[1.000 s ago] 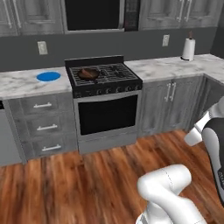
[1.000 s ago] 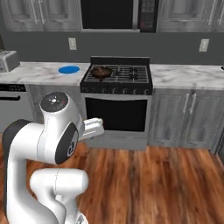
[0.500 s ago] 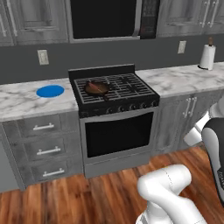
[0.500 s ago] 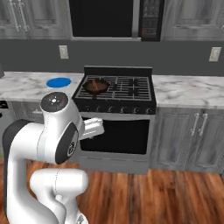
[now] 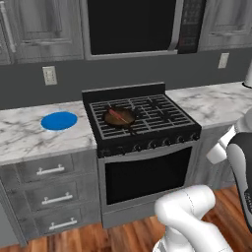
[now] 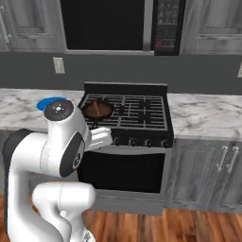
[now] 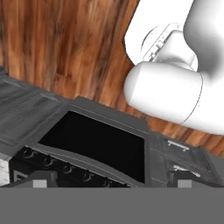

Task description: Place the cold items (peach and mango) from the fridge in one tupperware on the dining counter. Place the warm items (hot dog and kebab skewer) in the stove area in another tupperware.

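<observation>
While hand view oven door (image 7: pixel 94 144), base views' pan (image 5: pixel 119 116)

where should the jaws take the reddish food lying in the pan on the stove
Probably across its middle, coming straight down from above. The reddish food looks like a long, thin piece lying flat in the pan on the stove, so closing across its narrow width should suit it. The pan's low rim likely blocks a sideways approach. Whether it is the hot dog or the skewer is too small to tell.
</observation>
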### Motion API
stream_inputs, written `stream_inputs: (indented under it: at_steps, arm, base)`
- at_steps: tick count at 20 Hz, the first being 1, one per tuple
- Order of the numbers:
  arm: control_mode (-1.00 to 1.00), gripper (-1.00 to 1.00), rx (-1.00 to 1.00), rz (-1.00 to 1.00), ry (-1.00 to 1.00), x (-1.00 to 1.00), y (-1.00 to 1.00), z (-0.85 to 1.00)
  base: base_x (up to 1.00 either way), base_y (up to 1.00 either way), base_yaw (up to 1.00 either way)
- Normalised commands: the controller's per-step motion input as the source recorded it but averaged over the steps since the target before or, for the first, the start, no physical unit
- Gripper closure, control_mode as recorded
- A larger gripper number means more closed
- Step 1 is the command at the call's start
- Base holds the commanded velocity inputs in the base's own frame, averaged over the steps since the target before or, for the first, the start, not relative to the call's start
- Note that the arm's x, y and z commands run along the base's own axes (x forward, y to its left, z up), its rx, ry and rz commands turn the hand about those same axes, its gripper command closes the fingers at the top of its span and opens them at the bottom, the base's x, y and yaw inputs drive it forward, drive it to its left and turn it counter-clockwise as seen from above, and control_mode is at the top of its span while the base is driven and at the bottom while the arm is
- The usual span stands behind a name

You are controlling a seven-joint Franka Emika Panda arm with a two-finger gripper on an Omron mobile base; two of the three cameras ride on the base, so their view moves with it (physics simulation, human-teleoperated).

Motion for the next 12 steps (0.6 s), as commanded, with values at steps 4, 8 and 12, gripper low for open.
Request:
stream_inputs:
  at_steps: [4, 8, 12]
  arm:
    - [1.0, -1.0, 0.0, 0.0, 0.0, 0.0, 0.0, 0.0]
    - [1.0, -1.0, 0.0, 0.0, 0.0, 0.0, 0.0, 0.0]
    - [1.0, -1.0, 0.0, 0.0, 0.0, 0.0, 0.0, 0.0]
  base:
    - [0.6, 0.34, 0.0]
    - [0.39, 0.36, -0.07]
    - [0.34, 0.31, -0.11]
